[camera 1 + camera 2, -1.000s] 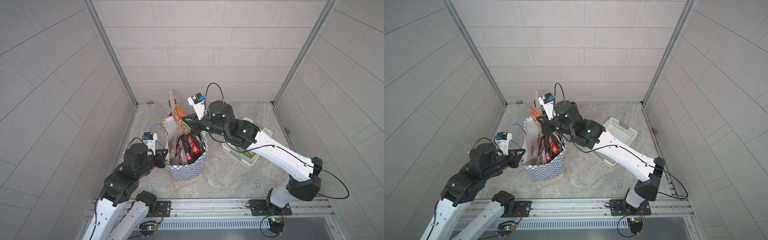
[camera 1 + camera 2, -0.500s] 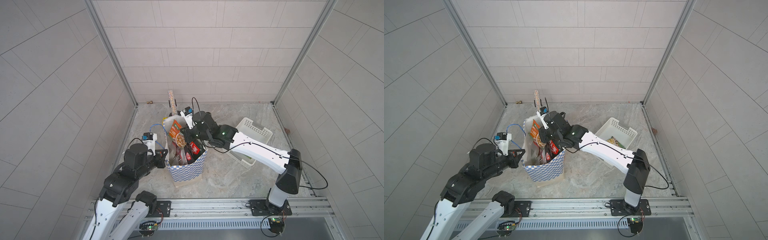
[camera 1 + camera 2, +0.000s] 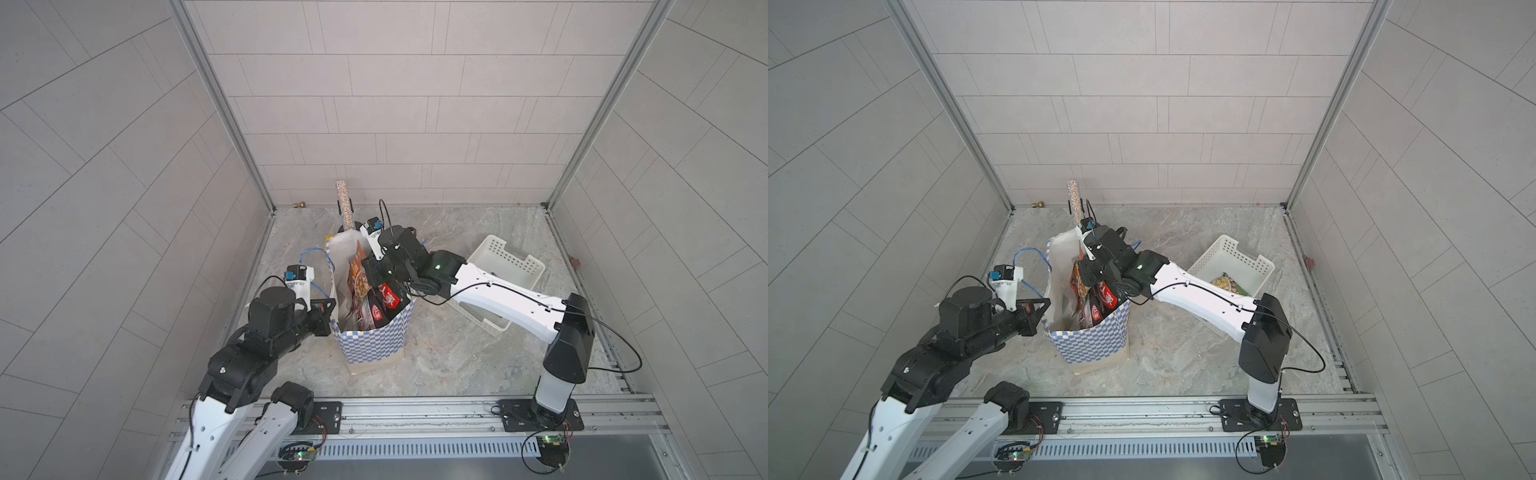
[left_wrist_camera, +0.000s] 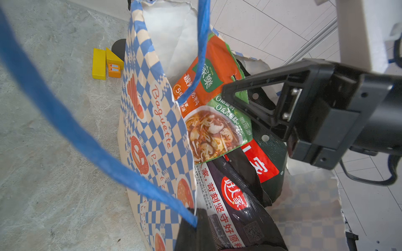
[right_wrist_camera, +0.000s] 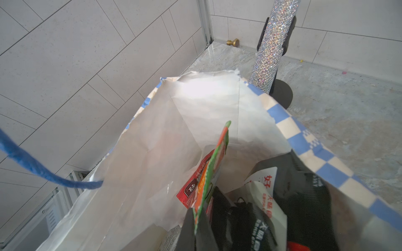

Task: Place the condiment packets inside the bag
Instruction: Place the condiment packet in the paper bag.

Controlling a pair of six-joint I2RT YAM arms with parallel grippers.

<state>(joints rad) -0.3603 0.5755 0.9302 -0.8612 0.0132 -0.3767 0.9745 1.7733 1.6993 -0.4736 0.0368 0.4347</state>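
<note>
Clamping the orange packet [image 5: 219, 156] edge-on in the right gripper [image 5: 196, 217], jaws tight on one edge, down inside the open mouth of the bag [image 3: 374, 345]. Holding it close to the white inner wall, picture side toward the left arm, as seen in the left wrist view.

Sharing the bag with black packets [image 3: 384, 305] bearing red logos, tilted, tops below the checked rim in both top views. Showing a pale packet [image 5: 265, 195] among them in the right wrist view.

Pinching the bag's left wall at the rim with the left gripper [image 4: 194, 217], jaws closed on the paper just where the blue cord [image 4: 87, 139] meets it. Standing the bag upright on the marbled floor [image 3: 436, 361].

Showing another packet [image 3: 1225, 284] down in the white basket [image 3: 1246, 255], well apart from the bag, behind the right arm.

Showing a glittery post [image 3: 344, 203] just behind the bag and yellow blocks [image 4: 104, 64] on the floor near it.
</note>
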